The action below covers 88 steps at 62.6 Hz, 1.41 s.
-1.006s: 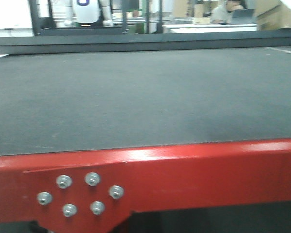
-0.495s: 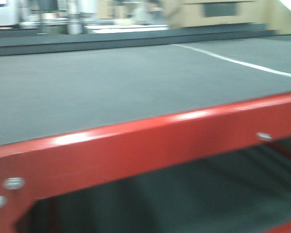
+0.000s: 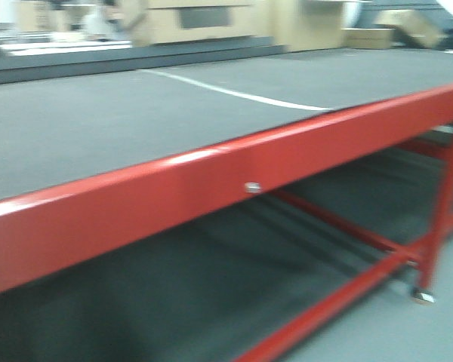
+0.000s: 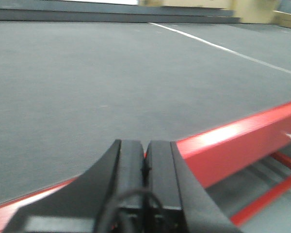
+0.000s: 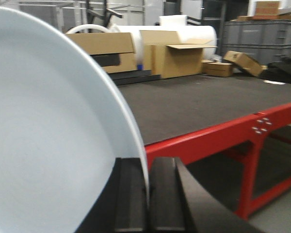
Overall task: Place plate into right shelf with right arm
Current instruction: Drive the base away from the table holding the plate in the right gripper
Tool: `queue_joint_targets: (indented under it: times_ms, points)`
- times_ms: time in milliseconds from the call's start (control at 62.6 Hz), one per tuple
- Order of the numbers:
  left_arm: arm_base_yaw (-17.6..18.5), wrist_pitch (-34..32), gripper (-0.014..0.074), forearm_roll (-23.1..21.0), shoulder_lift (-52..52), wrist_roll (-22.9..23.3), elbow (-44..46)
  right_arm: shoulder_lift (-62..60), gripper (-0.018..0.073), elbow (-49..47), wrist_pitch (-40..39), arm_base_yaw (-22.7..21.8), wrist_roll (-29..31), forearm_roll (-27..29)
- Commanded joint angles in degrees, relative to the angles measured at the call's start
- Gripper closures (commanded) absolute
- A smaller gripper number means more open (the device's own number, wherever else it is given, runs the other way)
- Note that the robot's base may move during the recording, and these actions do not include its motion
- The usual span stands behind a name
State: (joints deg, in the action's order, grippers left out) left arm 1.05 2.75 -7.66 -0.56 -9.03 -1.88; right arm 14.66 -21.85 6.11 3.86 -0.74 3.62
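Right gripper (image 5: pixel 149 170) has its black jaws clamped on the rim of the glossy white round plate (image 5: pixel 48 145), and the plate stands on edge, up in the air on the near side of the long red steel-framed table (image 3: pixel 174 188) with its dark grey mat top. Left gripper (image 4: pixel 145 153) hangs over that table's red front rail, jaws pressed together, nothing between them. Open brown cardboard boxes (image 5: pixel 174 58) sit beyond the table's far edge.

I see the plate (image 5: pixel 48 136), plain glossy white and round with a low upturned rim, standing nearly on edge across the left of my right wrist view, its thin rim pinched between the right gripper (image 5: pixel 148 167) jaws.
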Motion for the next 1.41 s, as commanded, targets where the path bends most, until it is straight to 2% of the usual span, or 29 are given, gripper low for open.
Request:
queue_joint_targets:
  times_ms: [0,1390]
  points:
    - [0.11,-5.16,0.0725,-0.47,-0.59,0.4,-0.59,0.45,0.0505,-1.71,-5.22,-0.46,0.29,-0.28]
    - [0.11,-5.16,0.0725,-0.47,-0.59,0.4,-0.59,0.45,0.0505,-1.71,-5.22,-0.46,0.29,-0.28]
